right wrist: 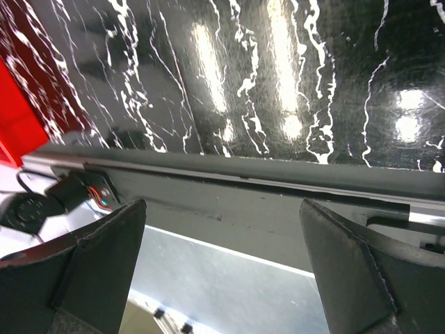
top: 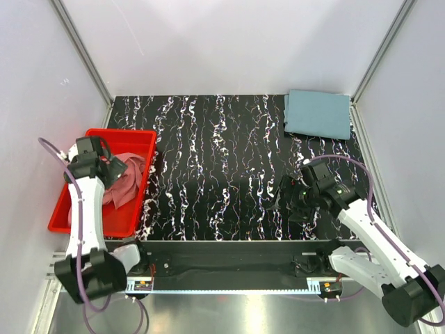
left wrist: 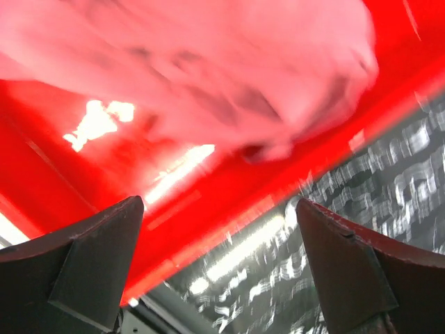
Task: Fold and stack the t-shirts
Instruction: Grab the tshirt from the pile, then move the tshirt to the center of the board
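Table (top: 222,160): red tray (top: 64,207) sits at the left edge with the salmon-pink shirt (top: 126,182) crumpled inside, and the grey-blue shirt (top: 318,114) lies folded at the far right corner, so I read the step in hand as fetching the pink one. Left gripper (left wrist: 219,207) hangs just over it in the tray, jaws wide and empty; right gripper (right wrist: 222,205) is likewise wide and empty, low by the near edge. Next move: left drops, pinches a bunch of cloth, and lifts it clear of the tray wall to mid-table.

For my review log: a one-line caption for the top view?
Left gripper by pink shirt in red tray; blue shirt folded far right.
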